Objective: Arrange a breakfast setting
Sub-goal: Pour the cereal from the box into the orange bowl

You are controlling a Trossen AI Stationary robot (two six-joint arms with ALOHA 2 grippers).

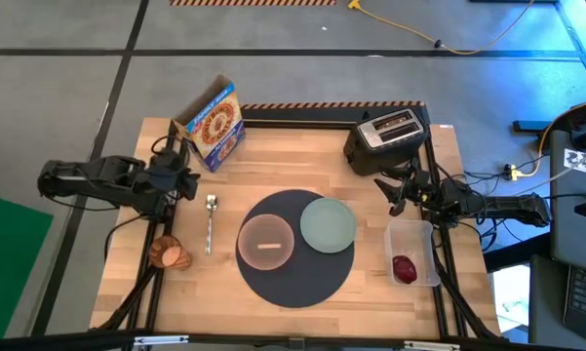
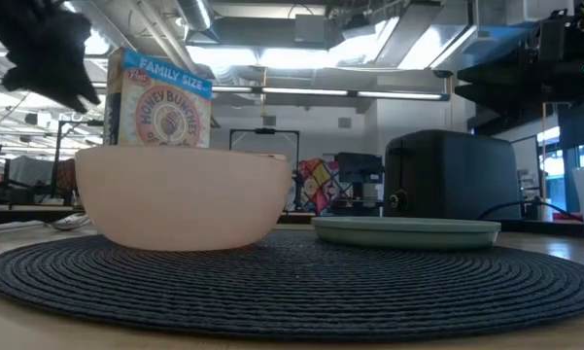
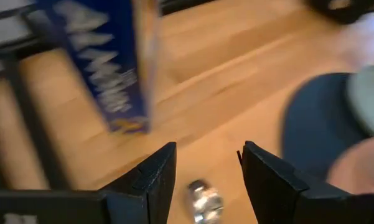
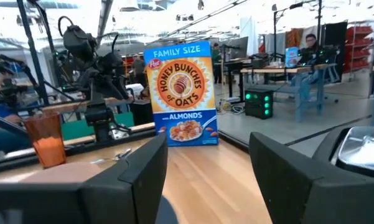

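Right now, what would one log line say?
left gripper: open above metal spoon | right gripper: open by black toaster | translucent pink bowl, pale green plate: on mat

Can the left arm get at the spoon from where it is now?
Probably yes: the left gripper hangs open right above the metal spoon, with nothing between them; the cereal box stands off to one side.

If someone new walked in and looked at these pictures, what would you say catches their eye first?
Probably the round dark grey mat at the table's middle, carrying the translucent pink bowl and the pale green plate side by side. Next, the blue-and-yellow cereal box standing at the back left and the black toaster at the back right. The left gripper hovers open above the metal spoon.
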